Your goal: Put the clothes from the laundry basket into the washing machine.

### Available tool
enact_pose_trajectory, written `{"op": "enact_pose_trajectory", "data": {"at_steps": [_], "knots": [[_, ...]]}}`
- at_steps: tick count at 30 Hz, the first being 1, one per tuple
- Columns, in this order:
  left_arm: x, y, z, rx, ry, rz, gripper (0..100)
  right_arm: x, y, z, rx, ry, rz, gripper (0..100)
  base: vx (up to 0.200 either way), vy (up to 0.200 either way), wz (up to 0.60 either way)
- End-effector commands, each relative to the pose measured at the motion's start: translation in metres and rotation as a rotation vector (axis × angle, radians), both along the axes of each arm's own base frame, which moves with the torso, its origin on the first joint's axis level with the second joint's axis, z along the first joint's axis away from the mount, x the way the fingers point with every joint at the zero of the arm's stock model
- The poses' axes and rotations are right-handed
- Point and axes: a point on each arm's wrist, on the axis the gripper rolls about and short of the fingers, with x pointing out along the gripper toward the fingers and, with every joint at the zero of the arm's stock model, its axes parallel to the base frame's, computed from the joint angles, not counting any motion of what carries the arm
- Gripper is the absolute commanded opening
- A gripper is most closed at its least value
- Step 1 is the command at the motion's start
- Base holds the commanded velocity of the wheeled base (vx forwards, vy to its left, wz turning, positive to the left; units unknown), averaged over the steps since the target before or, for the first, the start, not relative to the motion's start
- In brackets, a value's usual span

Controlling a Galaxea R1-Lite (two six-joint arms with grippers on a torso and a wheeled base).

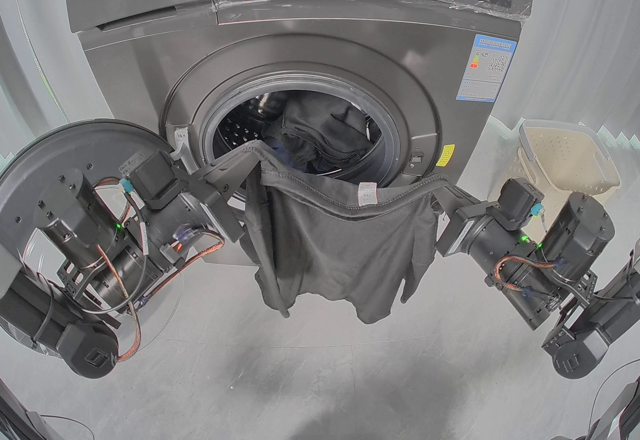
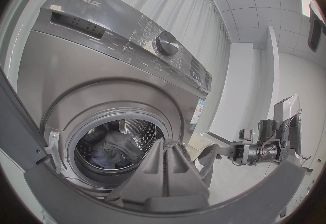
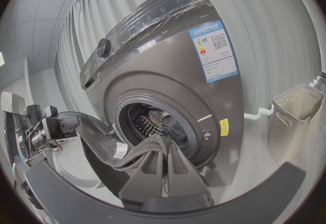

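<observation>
The left jaws are clamped shut on one end of a dark grey garment (image 1: 333,241), just in front of the washing machine (image 1: 300,34), at the lower left of its round opening. The right jaws are likewise closed on the garment's other end, in front of the machine at the lower right of the opening. Between the two, the garment's stitched edge is stretched across the mouth of the machine, sagging a little in the middle, with a small white label (image 1: 367,193) on that edge. The rest of the cloth hangs down in front of the machine's lower panel, clear of the floor (image 1: 333,381). Inside the machine's drum (image 1: 250,121) lies a heap of dark clothes (image 1: 323,128). The machine's door (image 1: 80,148) stands swung open on its left side. A cream laundry basket (image 1: 567,161) with perforated walls stands on the floor near the machine's right side.
</observation>
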Motion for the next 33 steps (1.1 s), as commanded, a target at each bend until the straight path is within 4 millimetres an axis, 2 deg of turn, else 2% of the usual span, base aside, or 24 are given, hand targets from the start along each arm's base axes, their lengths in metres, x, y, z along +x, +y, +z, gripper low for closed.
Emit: {"op": "enact_pose_trajectory", "data": {"at_steps": [1,5,9,10,13,19,25,27,33], "knots": [[0.003,-0.006,0.001,-0.002,-0.005,-0.015,0,-0.004,0.026,-0.021,-0.042,0.053,0.072,0,0.0,0.0,0.0],[0.005,-0.015,-0.008,0.016,0.015,-0.031,0,-0.001,0.046,-0.042,-0.08,0.095,0.114,0,0.0,0.0,0.0],[0.007,-0.017,-0.006,0.013,0.005,-0.033,0,-0.001,0.059,-0.051,-0.076,0.1,0.146,0,0.0,0.0,0.0],[0.007,-0.018,-0.006,0.012,0.002,-0.038,0,-0.002,0.062,-0.052,-0.074,0.099,0.154,100,0.0,0.0,0.0],[0.006,-0.021,-0.002,0.003,-0.01,-0.049,0,-0.01,0.069,-0.057,-0.079,0.121,0.187,100,0.0,0.0,0.0],[0.004,-0.02,0.013,-0.026,-0.061,-0.05,0,-0.026,0.072,-0.086,-0.167,0.207,0.219,100,0.0,0.0,0.0],[-0.004,-0.017,0.025,-0.049,-0.095,-0.057,0,-0.003,0.073,-0.093,-0.158,0.21,0.144,100,0.0,0.0,0.0],[-0.008,-0.02,0.027,-0.05,-0.1,-0.072,0,0.008,0.077,-0.097,-0.154,0.197,0.135,100,0.0,0.0,0.0],[-0.011,-0.019,0.027,-0.051,-0.102,-0.078,0,0.021,0.092,-0.105,-0.147,0.181,0.136,100,0.0,0.0,0.0]]}}
